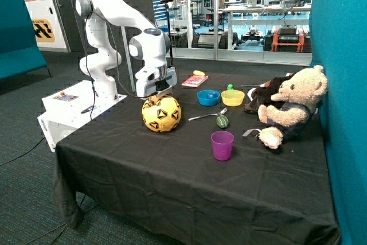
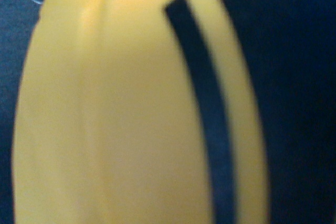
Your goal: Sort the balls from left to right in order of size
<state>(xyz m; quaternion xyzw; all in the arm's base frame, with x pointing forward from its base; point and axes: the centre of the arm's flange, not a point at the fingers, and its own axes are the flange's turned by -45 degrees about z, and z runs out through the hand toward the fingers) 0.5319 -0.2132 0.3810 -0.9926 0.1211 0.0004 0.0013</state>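
Note:
A large yellow ball with black patches (image 1: 161,113) sits on the black tablecloth near the robot's base. My gripper (image 1: 162,92) is right above it, at its top, close to or touching it. In the wrist view the yellow ball (image 2: 131,119) fills nearly the whole picture, with one black stripe across it. A small dark green ball (image 1: 222,121) lies next to a fork (image 1: 205,116), between the yellow ball and the teddy bear. Another small green object (image 1: 230,88) shows at the far rim of the yellow bowl (image 1: 234,100).
A blue bowl (image 1: 208,97) stands beside the yellow bowl behind the balls. A purple cup (image 1: 222,145) stands nearer the front edge. A teddy bear (image 1: 292,107) sits at the table's end by the teal wall. A pink book (image 1: 194,81) lies at the back.

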